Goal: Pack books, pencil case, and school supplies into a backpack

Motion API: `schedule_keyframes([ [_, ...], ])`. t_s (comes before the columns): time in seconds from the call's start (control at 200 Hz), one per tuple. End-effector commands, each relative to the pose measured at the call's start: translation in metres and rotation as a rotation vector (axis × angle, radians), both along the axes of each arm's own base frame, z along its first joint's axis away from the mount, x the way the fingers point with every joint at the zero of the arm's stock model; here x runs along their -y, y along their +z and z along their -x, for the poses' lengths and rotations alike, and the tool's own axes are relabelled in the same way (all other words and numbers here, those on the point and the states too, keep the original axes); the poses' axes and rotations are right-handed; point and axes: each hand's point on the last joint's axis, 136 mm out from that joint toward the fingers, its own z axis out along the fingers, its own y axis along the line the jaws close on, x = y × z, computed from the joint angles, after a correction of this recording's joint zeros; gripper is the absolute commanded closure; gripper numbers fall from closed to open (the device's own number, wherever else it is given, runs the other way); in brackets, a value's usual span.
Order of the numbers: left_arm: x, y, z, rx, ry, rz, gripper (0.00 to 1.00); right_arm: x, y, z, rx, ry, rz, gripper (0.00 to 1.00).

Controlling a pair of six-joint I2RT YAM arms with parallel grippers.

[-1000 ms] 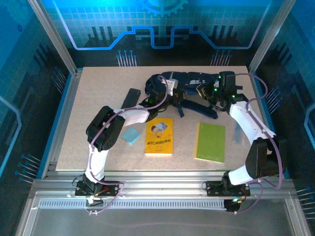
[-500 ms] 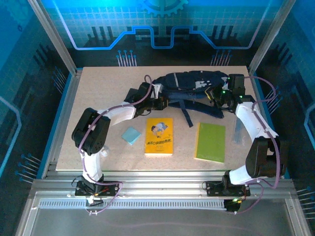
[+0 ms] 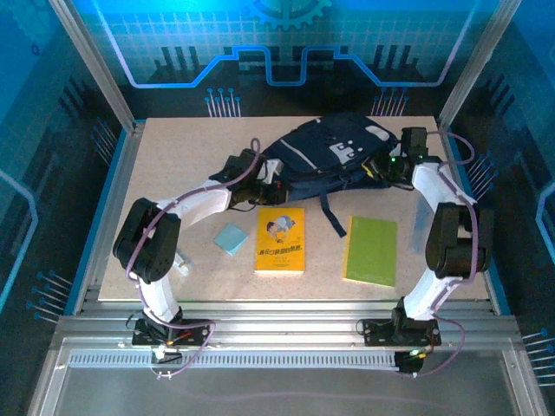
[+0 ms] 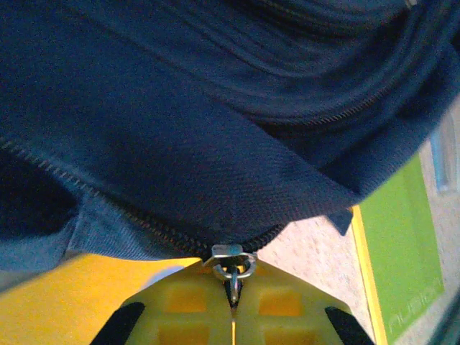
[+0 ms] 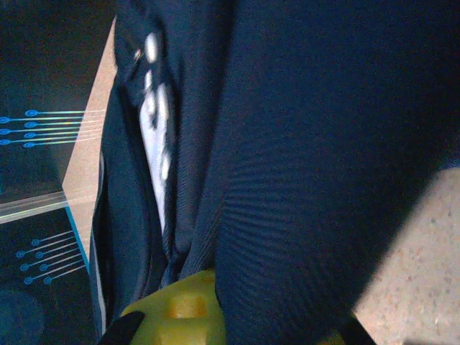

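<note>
Both clench the backpack (image 3: 325, 154) at upper centre of the overhead frame: left hand (image 4: 231, 282) on its zipper pull (image 4: 231, 260), right hand (image 5: 230, 316) on cloth hiding its fingertips.

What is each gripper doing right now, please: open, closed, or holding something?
Left gripper: closed on the zipper pull of the backpack.
Right gripper: closed on the backpack fabric.

likely a lab: aluminium frame (image 3: 92, 61), circuit-print walls (image 3: 347, 43).
</note>
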Motion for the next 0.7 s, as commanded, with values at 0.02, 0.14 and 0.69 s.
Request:
schedule_keyframes([
  [0.02,0.034,0.044,0.017,-0.005,-0.068,0.101,1.00,0.009,0.010,-0.026,0.061,0.020,0.009,0.59],
  [0.14,0.051,0.044,0.002,-0.051,-0.009,0.139,1.00,0.008,0.005,-0.008,0.021,0.026,0.022,0.15],
  [0.69,0.107,0.066,0.016,-0.104,-0.060,0.256,1.00,-0.083,0.000,0.081,-0.010,0.095,-0.204,0.04],
])
